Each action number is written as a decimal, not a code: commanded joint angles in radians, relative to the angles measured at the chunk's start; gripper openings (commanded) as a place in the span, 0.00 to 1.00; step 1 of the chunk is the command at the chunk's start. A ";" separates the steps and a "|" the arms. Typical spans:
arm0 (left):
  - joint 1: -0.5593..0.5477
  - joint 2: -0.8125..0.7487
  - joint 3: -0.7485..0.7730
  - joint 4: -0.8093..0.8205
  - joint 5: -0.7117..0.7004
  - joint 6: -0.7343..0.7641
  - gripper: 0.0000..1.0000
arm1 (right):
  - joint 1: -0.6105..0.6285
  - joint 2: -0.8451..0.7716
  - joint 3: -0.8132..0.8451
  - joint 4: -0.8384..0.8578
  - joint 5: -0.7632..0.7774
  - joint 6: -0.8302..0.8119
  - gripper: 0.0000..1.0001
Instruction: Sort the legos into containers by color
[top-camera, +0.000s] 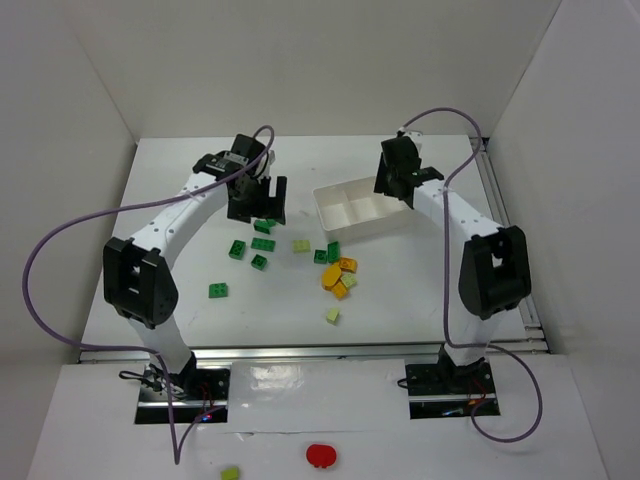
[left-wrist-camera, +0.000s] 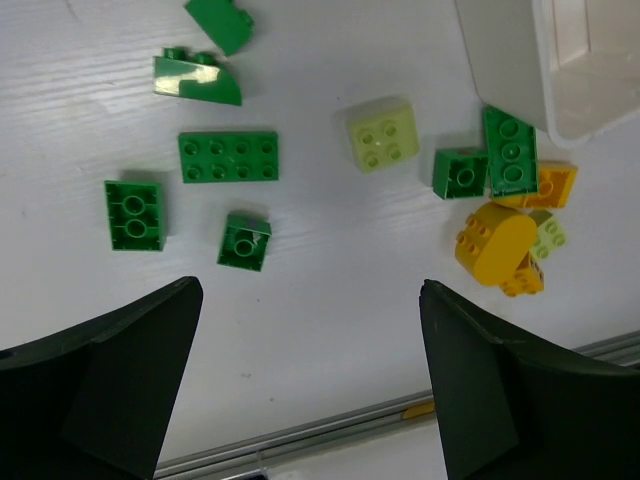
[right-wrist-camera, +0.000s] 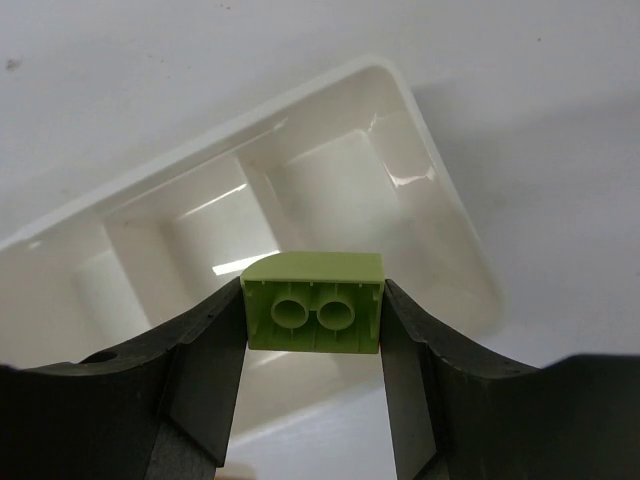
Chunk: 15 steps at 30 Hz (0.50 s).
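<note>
My right gripper (right-wrist-camera: 313, 318) is shut on a pale yellow-green brick (right-wrist-camera: 313, 300), its hollow underside facing the camera. It hangs above the white three-compartment tray (right-wrist-camera: 445, 215), whose compartments look empty; which one lies under it I cannot tell. In the top view the right gripper (top-camera: 393, 186) is over the tray (top-camera: 365, 229). My left gripper (left-wrist-camera: 310, 290) stands open above bare table, close to several dark green bricks (left-wrist-camera: 228, 157). A pale brick (left-wrist-camera: 382, 135) and orange bricks (left-wrist-camera: 497, 242) lie to their right. The left gripper (top-camera: 262, 212) hovers at the green group (top-camera: 263, 244).
A pile of orange bricks (top-camera: 337, 278) and a pale brick (top-camera: 332, 315) lie mid-table, and a lone green brick (top-camera: 218, 290) sits to the left. A red round object (top-camera: 321, 455) and a pale brick (top-camera: 230, 472) rest on the front shelf. White walls enclose the table.
</note>
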 joint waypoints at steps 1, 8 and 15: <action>-0.036 -0.039 -0.025 -0.020 0.048 0.028 0.99 | -0.018 0.070 0.105 0.043 0.016 0.002 0.54; -0.099 -0.018 -0.069 0.038 0.092 0.062 0.99 | -0.027 0.143 0.203 -0.002 0.070 0.011 0.92; -0.099 -0.009 -0.088 0.068 0.102 0.053 0.98 | 0.013 -0.107 0.012 -0.023 -0.040 0.002 0.83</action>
